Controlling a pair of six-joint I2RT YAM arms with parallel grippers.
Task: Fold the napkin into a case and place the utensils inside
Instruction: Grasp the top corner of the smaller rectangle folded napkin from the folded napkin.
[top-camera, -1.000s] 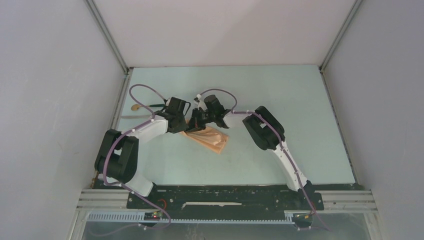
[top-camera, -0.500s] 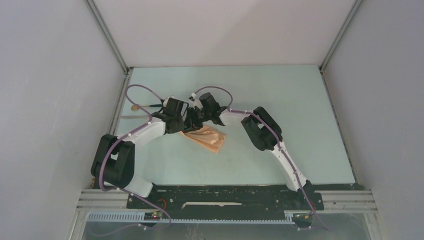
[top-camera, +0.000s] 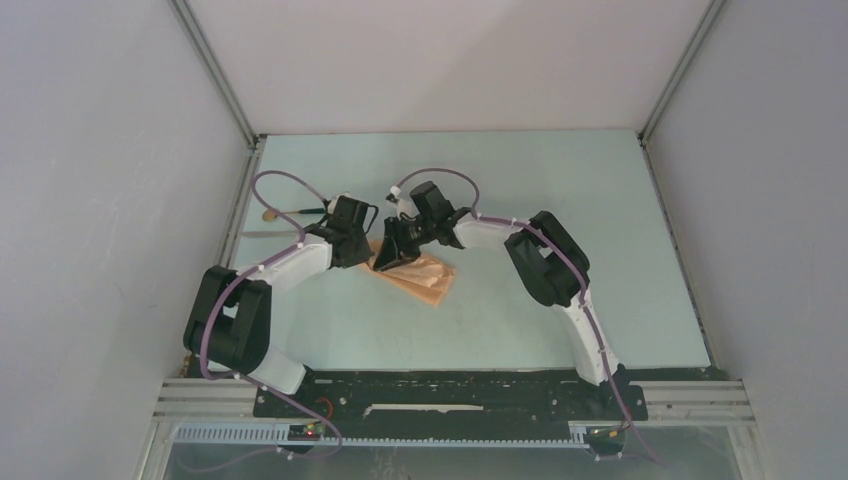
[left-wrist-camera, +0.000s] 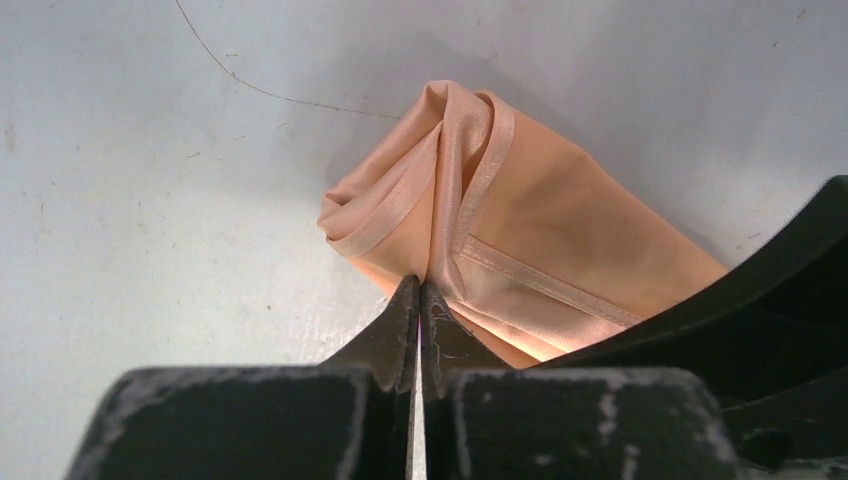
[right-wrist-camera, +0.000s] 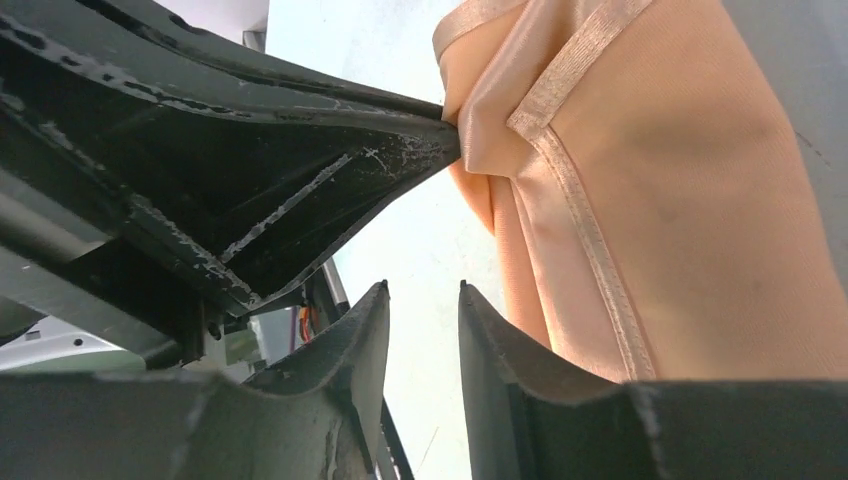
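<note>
Folding looks nearly done: napkin (left-wrist-camera: 540, 225) lies as a layered wedge on the bench (top-camera: 560, 200), left of centre. The left pincer (left-wrist-camera: 418, 300) is clamped on a hem layer at its end; the right pincer (right-wrist-camera: 422, 310) stands apart, empty, just beside the cloth. The spoon (top-camera: 272, 213) lies well apart at the bench's far left edge. Next, I judge, the right pincer must keep working at the napkin beside the left pincer

We look down from high behind the arm bases on the whole table (top-camera: 600, 220). Our left wrist view runs close along the left gripper (left-wrist-camera: 417, 295) onto the peach napkin (left-wrist-camera: 540, 230). Our right wrist view, nearer and lower, faces past the right gripper (right-wrist-camera: 423, 295) at that same cloth, which all three views share.
</note>
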